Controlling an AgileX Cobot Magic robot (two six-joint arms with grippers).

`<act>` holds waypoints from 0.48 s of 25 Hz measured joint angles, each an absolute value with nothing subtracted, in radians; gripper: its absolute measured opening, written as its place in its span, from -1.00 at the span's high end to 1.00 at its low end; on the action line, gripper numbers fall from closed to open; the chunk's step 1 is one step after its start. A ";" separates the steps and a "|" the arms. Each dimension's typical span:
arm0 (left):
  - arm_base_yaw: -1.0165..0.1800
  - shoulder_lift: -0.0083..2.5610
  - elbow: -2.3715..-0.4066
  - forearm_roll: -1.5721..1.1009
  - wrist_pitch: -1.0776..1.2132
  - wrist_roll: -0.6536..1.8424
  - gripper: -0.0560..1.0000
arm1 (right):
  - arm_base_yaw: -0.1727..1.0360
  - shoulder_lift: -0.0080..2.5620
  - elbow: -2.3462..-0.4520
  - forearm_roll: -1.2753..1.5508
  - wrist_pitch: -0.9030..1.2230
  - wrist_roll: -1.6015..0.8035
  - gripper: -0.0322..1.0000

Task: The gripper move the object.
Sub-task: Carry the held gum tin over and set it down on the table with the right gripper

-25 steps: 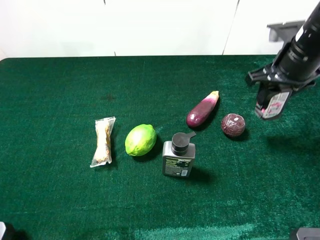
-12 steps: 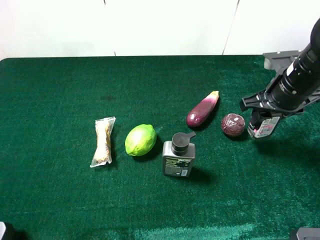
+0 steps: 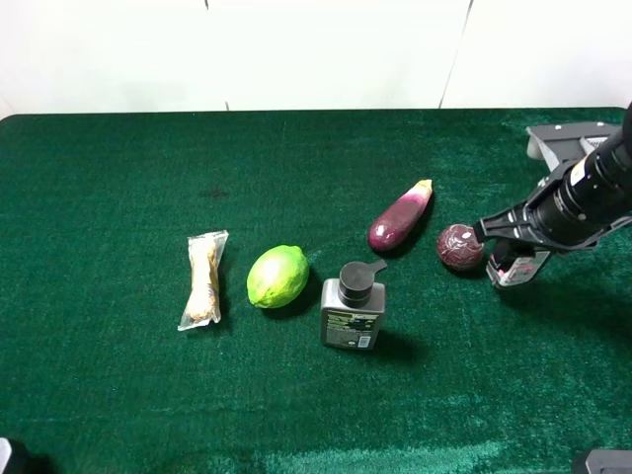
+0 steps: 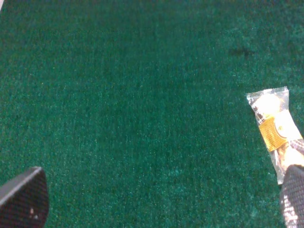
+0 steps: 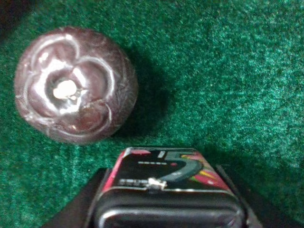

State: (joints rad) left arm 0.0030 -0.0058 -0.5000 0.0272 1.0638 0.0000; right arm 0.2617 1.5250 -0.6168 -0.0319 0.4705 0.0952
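Right gripper (image 3: 512,263), frame right, clamped on the object (image 5: 166,173): small, rigid, likely light (glossy, may slip); grip flat sides.

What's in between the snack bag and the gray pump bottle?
The green lime sits between the snack bag and the pump bottle, seen in the exterior high view.

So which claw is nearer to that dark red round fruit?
Right. The right claw, gripping the small container, sits just beside the round fruit. The left claw hangs open far off, by the snack packet at the row's other end.
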 joint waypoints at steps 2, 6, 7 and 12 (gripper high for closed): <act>0.003 -0.006 -0.500 0.027 1.064 0.000 -0.98 | 0.262 1.517 -0.595 -0.038 0.442 0.109 0.28; 0.003 -0.006 -0.500 0.027 1.064 0.000 -0.98 | 0.262 1.493 -0.563 -0.080 0.411 0.163 0.28; 0.003 -0.006 -0.500 0.027 1.064 0.000 -0.98 | 0.262 1.488 -0.555 -0.097 0.405 0.178 0.28; 0.003 -0.006 -0.500 0.027 1.064 0.000 -0.98 | 0.262 1.483 -0.545 -0.177 0.396 0.261 0.28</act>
